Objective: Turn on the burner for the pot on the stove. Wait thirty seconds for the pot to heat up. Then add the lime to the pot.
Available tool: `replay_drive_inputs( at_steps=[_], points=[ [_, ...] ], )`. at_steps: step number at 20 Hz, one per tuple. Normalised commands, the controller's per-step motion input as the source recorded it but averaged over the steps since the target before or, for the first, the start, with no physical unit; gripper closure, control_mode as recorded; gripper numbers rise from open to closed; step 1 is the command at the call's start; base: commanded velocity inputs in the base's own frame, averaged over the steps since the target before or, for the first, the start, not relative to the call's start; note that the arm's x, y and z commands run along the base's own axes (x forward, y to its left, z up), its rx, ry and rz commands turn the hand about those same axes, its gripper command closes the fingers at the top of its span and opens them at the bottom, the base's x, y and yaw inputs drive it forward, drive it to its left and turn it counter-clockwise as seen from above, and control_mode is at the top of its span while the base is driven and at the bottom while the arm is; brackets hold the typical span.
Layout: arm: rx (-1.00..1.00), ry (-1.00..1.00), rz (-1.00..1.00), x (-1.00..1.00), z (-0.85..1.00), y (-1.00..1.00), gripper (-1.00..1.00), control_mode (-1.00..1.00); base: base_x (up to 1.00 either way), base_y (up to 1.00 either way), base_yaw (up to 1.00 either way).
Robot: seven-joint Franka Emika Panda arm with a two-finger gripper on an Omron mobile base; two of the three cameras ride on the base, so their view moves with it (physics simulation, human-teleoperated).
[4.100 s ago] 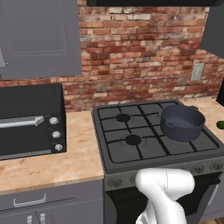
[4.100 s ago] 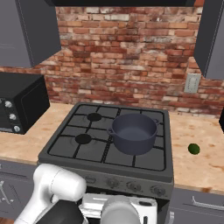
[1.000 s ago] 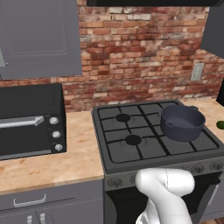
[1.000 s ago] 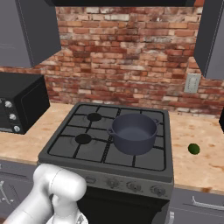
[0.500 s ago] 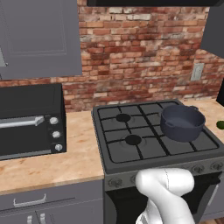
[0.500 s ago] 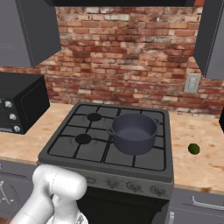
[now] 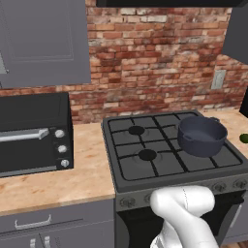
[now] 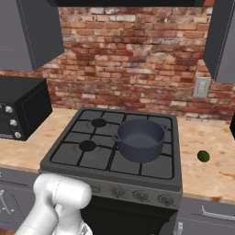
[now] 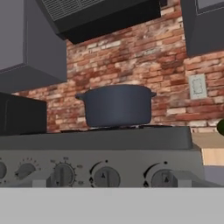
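Sitting on the front right burner of the stove (image 8: pixel 151 176), the pot (image 8: pixel 139 139) is seen upright and uncovered, with dark blue-grey walls and small side handles. In the left base view the pot (image 7: pixel 202 135) is placed at the right side of the stove (image 7: pixel 145 183), beside two bare burner caps to its left. The lime (image 8: pixel 203 156) is found on the tan counter (image 8: pixel 206 172) to the right of the stove, well apart from the pot and not touching it. In the left base view the lime (image 7: pixel 244 138) is cut by the right edge of the picture.

From the hand view, the stove (image 9: pixel 131 136) is looked at from low in front, so that the row of knobs (image 9: pixel 105 177) is seen just ahead along the front panel, with the pot (image 9: pixel 117 105) standing above and behind them. A sliver of the lime (image 9: pixel 221 127) is caught at the right edge. The gripper (image 9: pixel 111 180) is held level with the knobs; its grey fingertips (image 9: pixel 41 180) are spread as wide as they go, far apart near the bottom of the view, and nothing is held between them. No knob is touched.

A black countertop oven (image 7: pixel 34 135) is set on the counter left of the stove, and a brick wall (image 8: pixel 133 64) with a wall socket (image 8: pixel 201 87) is seen behind.
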Motion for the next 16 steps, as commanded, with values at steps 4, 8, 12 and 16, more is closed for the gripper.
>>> replay_drive_inputs(
  at_steps=[4, 8, 12, 16],
  points=[
    [0.00, -0.06, 0.00, 0.29, -0.18, 0.00, -1.00, -1.00, 0.00, 0.00, 0.00],
    [0.00, -0.03, 0.00, 0.31, -0.12, 0.00, -1.00, -1.00, 0.00, 0.00, 0.00],
    [0.00, -0.01, 0.00, 0.28, -0.06, 0.00, -1.00, -1.00, 0.00, 0.00, 0.00],
    [0.01, 0.00, 0.00, 0.24, 0.00, -0.04, -1.00, -1.00, 0.00, 0.00, 0.00]
  ],
)
